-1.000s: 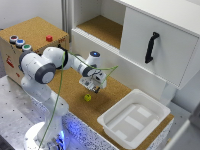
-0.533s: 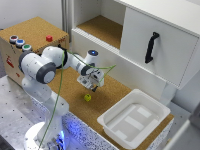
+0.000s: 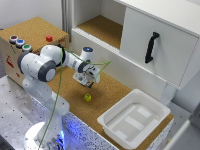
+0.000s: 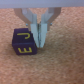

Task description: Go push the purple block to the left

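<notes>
The gripper had shifted sideways since half a second before: the white robot arm (image 3: 42, 67) sat in a slightly different pose, wrist at about the same height over the cork tabletop (image 3: 112, 92). The small purple cube with yellow letters (image 4: 23, 42) rested flat on the cork, right up against the gripper (image 4: 39, 41). It's a cube, so no real long axis; in the wrist view one lettered face pointed up showing a "J", and another faced the camera with what looked like an "E", edges roughly square to the frame. The metal fingers (image 4: 33, 30) were fully shut, holding nothing, pressed against or just beside the cube's side; contact was too blurry to call for sure. From the exterior view I couldn't make out the purple cube at all, since the gripper body (image 3: 88, 76) hid that spot. Nearby on the cork sat a small yellow-green ball-like thing (image 3: 87, 97), a bit apart from the gripper. A white plastic tray (image 3: 134, 120) lay well off toward the exterior view's right, below the white cabinet with the black handle (image 3: 151, 46). A cork-topped box with coloured buttons (image 3: 30, 35) stood on the exterior view's left, and a green cable (image 3: 60, 90) draped across the arm.
</notes>
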Controlling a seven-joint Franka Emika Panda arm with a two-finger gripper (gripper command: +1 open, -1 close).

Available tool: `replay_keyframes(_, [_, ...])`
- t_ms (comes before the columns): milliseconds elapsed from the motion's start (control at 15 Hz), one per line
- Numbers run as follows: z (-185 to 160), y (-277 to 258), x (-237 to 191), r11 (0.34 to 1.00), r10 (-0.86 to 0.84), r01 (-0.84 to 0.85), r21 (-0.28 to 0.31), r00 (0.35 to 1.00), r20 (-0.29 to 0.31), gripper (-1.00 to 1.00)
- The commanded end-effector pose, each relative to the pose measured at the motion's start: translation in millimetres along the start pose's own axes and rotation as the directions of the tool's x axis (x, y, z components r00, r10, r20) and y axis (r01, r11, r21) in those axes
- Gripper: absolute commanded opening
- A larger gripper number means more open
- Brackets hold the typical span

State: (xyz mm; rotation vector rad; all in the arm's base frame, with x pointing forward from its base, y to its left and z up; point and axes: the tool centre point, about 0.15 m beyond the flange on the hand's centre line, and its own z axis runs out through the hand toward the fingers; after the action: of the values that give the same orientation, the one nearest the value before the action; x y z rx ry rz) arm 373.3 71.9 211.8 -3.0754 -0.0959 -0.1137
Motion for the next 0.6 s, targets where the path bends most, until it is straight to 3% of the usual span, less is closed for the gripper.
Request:
replay_keyframes(0, [15.2, -37.5, 26.1, 1.000, 0.014, -0.015, 0.014, 0.998, 0.064, -1.00])
replay_keyframes(533, [18.6, -74.9, 28.9, 0.999, 0.043, -0.043, 0.006, 0.996, 0.075, -1.00])
